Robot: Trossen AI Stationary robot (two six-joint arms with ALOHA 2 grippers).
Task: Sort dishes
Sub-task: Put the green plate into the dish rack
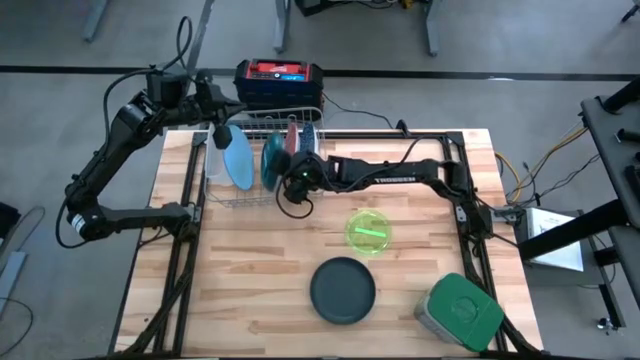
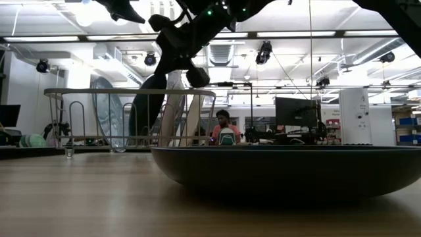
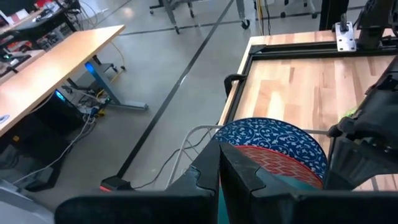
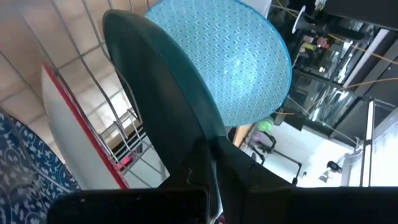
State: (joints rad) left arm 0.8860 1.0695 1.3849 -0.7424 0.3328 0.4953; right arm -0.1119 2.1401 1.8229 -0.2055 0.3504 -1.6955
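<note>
A wire rack at the table's far left holds several dishes standing on edge: a light blue plate, a dark teal plate, a red-rimmed one and a blue patterned one. My right gripper is at the rack's near side, shut on the dark teal plate. My left gripper is shut above the rack's left end, with nothing seen between its fingers. A lime green bowl and a dark grey plate lie flat on the table. My right gripper pinches the dark teal plate's rim between its two fingers. It comes from the table's right side, slanting down. The plate stands on edge in the rack, between the light blue plate and the red-rimmed one.
A square grey container with a green lid sits at the near right corner. A dark and red box stands just behind the rack. Bare wood lies at the near left and the far right. A person sits in the room beyond.
</note>
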